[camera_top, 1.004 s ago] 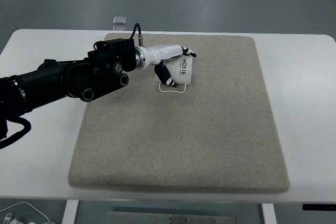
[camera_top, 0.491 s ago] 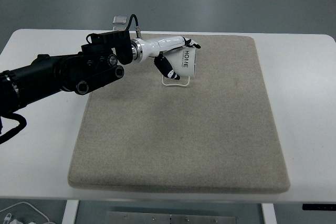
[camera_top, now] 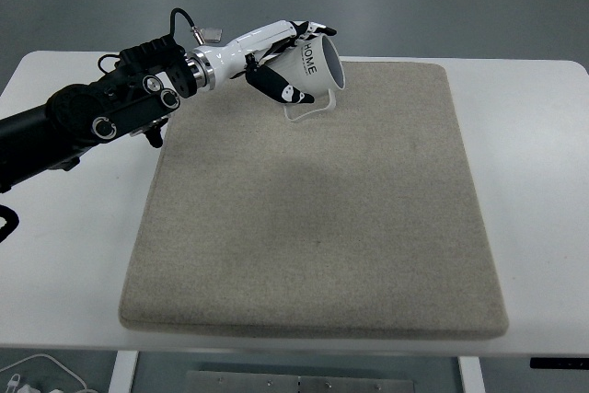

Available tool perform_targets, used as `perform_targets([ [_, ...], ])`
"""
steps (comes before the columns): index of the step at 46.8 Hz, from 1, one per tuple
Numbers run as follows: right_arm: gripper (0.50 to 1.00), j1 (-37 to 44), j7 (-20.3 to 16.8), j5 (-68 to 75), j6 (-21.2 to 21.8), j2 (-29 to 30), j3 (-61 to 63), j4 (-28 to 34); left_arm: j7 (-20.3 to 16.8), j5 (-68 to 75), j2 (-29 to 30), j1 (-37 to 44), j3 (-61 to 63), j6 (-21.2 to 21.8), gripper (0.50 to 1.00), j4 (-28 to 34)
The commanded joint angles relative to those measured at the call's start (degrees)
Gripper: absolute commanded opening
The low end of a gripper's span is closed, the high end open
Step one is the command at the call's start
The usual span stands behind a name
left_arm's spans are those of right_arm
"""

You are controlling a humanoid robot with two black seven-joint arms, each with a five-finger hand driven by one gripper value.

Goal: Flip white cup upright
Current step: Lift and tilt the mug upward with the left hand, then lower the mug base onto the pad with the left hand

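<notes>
White cup (camera_top: pixel 315 71) with dark lettering on its side, tilted, its open mouth facing right and slightly toward the camera. It is held over the far middle part of the mat. Nearest the camera, the beige felt mat (camera_top: pixel 313 227) lies flat on the white table (camera_top: pixel 534 181), its front edge close to the table's near edge. Farther back, the black left arm (camera_top: pixel 87 121) enters from the picture's left edge and reaches toward the mat's far side. Left hand (camera_top: pixel 271 57), white with dark fingertips, is clamped on the cup, fingers over the far side and thumb on the near side. The cup's thin white handle (camera_top: pixel 308 112) hangs below it, clear of the mat.
</notes>
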Motion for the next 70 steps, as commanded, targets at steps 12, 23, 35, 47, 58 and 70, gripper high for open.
perform_targets([
  [12, 0.93, 0.0, -0.01, 0.05, 0.0, 0.0, 0.0, 0.0, -5.27, -8.28, 4.06, 5.32, -7.5, -9.74, 0.5, -0.76],
  [23, 0.93, 0.0, -0.01, 0.05, 0.0, 0.0, 0.0, 0.0, -6.86, -8.9, 5.55, 11.65, -17.87, -21.96, 0.5, -0.59],
  [35, 0.93, 0.0, -0.01, -0.04, 0.0, 0.0, 0.0, 0.0, -12.56, -8.98, 5.55, 14.91, -19.81, -27.76, 0.5, -0.59],
  [47, 0.93, 0.0, -0.01, 0.05, 0.0, 0.0, 0.0, 0.0, -13.2, -8.46, 5.2, 19.13, -19.64, -30.75, 0.5, -0.41],
  [58, 0.93, 0.0, -0.01, 0.05, 0.0, 0.0, 0.0, 0.0, -13.2, -8.63, 4.76, 20.54, -19.55, -30.67, 0.5, 0.03],
  [70, 0.93, 0.0, -0.01, -0.04, 0.0, 0.0, 0.0, 0.0, -13.2, -8.37, 3.18, 20.71, -19.46, -30.23, 0.5, 0.12],
])
